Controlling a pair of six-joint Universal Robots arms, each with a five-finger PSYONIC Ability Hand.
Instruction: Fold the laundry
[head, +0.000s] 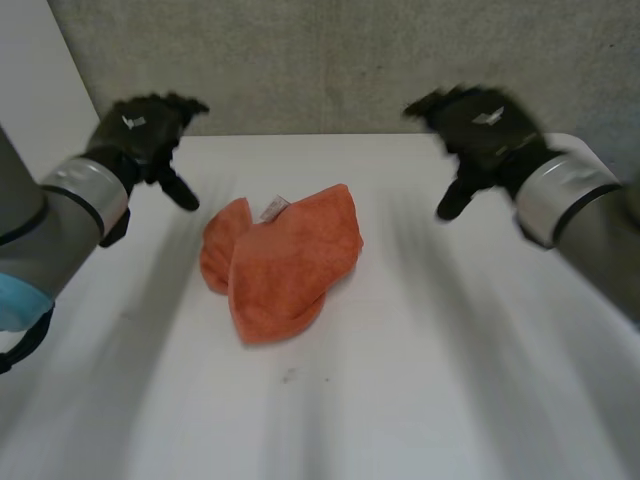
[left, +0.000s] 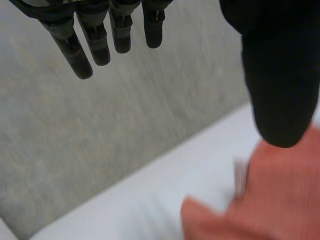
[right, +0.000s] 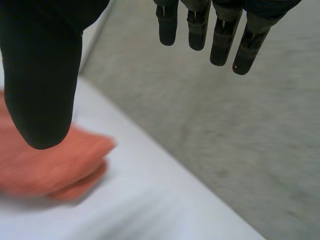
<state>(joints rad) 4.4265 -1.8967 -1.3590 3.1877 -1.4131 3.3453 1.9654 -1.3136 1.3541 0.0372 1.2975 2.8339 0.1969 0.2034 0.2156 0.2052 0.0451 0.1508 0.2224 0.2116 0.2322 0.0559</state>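
Observation:
An orange towel (head: 285, 262) lies crumpled and partly folded over itself in the middle of the white table (head: 420, 400), with a small white label near its far edge. My left hand (head: 140, 130) hovers above the table's far left, open, fingers straight, holding nothing. My right hand (head: 480, 125) hovers at the far right, also open and empty. In the left wrist view the towel (left: 270, 200) lies below the thumb (left: 282, 75), well apart from the straight fingers (left: 95, 42). Past the right hand's thumb (right: 42, 85) in the right wrist view lies one end of the towel (right: 50, 167).
A grey concrete wall (head: 340, 60) stands behind the table's far edge. A white panel (head: 35, 100) rises at the far left. A small dark speck (head: 288, 376) lies on the table in front of the towel.

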